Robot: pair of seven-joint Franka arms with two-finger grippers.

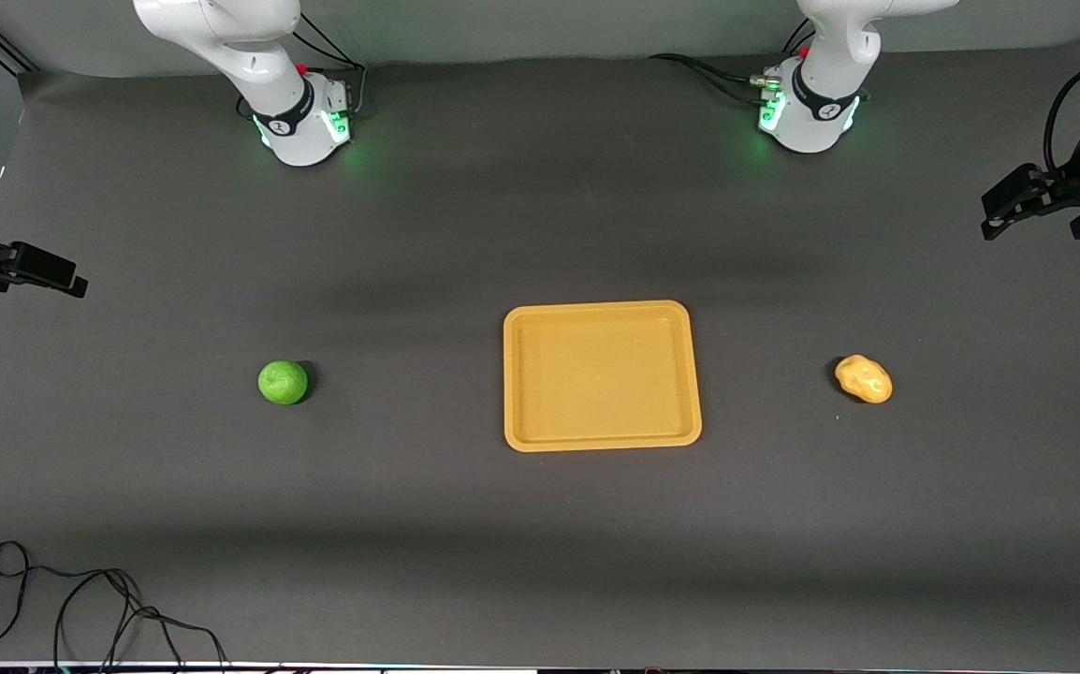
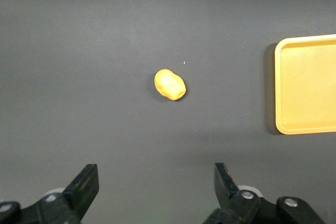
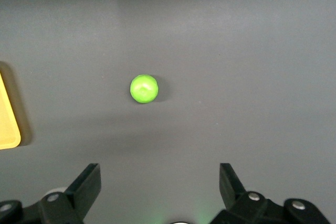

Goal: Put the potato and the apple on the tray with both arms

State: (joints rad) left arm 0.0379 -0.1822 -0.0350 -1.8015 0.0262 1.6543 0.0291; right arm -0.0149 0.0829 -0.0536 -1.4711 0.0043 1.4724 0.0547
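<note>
Dark grey desk carries the tray at centre, bare. Potato lies toward the left arm's end, apple toward the right arm's. Left gripper and right gripper hang above, fingers open, holding nothing.

Green apple, yellow-orange potato, orange-yellow tray, dark grey table.
</note>
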